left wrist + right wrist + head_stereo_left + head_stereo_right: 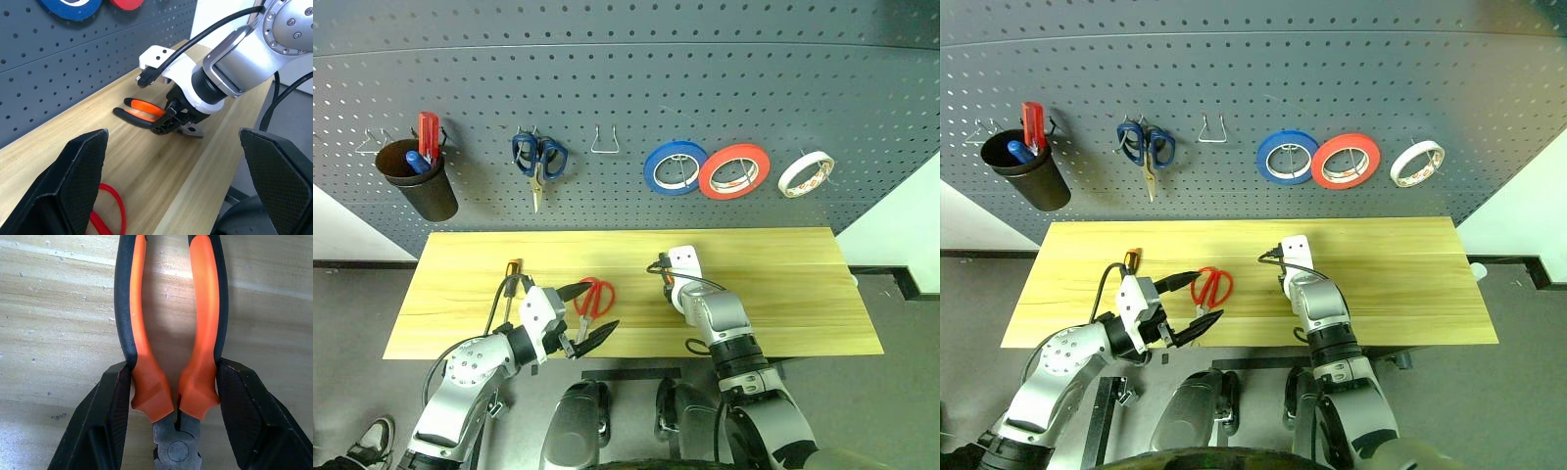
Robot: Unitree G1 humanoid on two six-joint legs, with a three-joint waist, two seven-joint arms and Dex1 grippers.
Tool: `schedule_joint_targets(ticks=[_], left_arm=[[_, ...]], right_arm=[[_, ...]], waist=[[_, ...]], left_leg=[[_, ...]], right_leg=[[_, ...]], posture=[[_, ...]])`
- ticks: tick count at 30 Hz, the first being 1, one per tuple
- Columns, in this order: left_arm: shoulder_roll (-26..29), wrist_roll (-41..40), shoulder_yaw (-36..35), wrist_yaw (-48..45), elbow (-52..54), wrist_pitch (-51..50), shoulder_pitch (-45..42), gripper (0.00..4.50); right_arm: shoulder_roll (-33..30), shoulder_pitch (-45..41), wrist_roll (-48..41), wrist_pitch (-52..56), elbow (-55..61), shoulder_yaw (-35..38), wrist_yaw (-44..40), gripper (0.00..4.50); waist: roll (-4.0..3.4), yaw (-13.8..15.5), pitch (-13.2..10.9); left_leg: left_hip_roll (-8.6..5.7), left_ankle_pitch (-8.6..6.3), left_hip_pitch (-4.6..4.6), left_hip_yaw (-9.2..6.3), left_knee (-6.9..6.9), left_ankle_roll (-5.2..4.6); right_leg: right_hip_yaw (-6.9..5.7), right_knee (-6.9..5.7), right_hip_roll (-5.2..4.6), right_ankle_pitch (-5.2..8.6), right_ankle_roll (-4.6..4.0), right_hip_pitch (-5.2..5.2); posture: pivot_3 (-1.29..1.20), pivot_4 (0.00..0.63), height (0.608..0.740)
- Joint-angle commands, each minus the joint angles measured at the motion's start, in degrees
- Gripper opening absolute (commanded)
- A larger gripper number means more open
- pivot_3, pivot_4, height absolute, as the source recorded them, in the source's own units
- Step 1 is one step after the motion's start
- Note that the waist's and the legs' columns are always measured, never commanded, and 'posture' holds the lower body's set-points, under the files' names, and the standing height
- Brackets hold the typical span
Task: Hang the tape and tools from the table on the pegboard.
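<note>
The right gripper (172, 119) is tipped steeply down onto the long table of pale yellowish wood planks (783, 294), near the middle of its length. Its two black fingers (110, 426) sit one on each side of the pliers with orange-and-black handles (171, 347), touching the handles low down, just above the grey pivot. The tool lies flat on the wood, so I would call this a grip closing in, not yet a lift. Taking it close to the joint should stop the handles springing apart.

The left gripper (590, 313) hangs level over the near edge towards the left end, its fingers wide apart and holding nothing. Just beyond it lie the red-handled scissors (594, 297), and nearer the left end a thin long screwdriver with an amber tip (510, 284). It looks parked where it can take one of these next.

On the big dark grey pegboard with rows of holes (626, 98) the small cream-white roll of tape (806, 173) hangs at the right, beside a red-orange roll (734, 170) and a blue roll (674, 167). Blue-handled scissors (538, 160) hang further left, with a bare wire hook (605, 142) between them and the rolls, which is a likely home for the pliers.
</note>
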State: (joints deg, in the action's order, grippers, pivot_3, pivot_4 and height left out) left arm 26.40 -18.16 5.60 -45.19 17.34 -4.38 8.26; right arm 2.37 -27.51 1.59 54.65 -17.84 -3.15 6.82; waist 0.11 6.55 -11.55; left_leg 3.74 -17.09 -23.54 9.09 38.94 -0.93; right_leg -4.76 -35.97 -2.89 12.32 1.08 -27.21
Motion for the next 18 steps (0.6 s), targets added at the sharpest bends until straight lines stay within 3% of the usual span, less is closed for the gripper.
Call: schedule_joint_targets(ticks=[1,5,12,18], left_arm=[[-0.1,-1.0,-1.1,0.2,1.7,0.5,-0.6,4.50],[-0.6,-1.5,-1.5,0.2,1.5,1.3,-0.6,4.50],[-2.3,-2.6,-3.2,0.5,1.4,5.4,-0.1,4.50],[-4.7,-3.2,-4.1,0.9,1.1,9.3,0.2,4.50]], right_arm=[[-0.6,0.0,0.7,-3.4,1.9,-1.4,-1.6,2.26],[-1.7,1.5,0.4,-4.3,6.1,-2.8,-4.2,2.26],[-8.0,9.6,-2.1,2.3,27.6,-5.8,-12.9,2.26],[-12.4,15.2,-5.9,1.0,40.9,-5.7,-19.6,2.26]], waist=[[-0.02,0.0,-0.1],[-0.03,0.0,-0.1],[-0.01,0.3,-0.1],[0.04,0.4,-0.1]], left_leg=[[0.00,0.00,-0.01,0.00,0.00,0.00],[0.00,0.00,-0.14,0.00,-0.03,0.00],[-0.01,0.03,-0.60,-0.02,-0.03,0.04],[-0.01,0.01,-0.65,-0.09,-0.02,0.03]], right_leg=[[0.00,0.00,0.00,0.00,0.00,-0.01],[0.00,0.02,0.01,0.02,0.05,-0.12],[-0.06,0.05,0.01,-0.03,0.23,-0.47],[-0.11,0.17,0.02,-0.03,0.24,-0.45]], posture=[[0.37,0.211,0.731],[0.37,0.207,0.731],[0.36,0.203,0.731],[0.36,0.199,0.731]])
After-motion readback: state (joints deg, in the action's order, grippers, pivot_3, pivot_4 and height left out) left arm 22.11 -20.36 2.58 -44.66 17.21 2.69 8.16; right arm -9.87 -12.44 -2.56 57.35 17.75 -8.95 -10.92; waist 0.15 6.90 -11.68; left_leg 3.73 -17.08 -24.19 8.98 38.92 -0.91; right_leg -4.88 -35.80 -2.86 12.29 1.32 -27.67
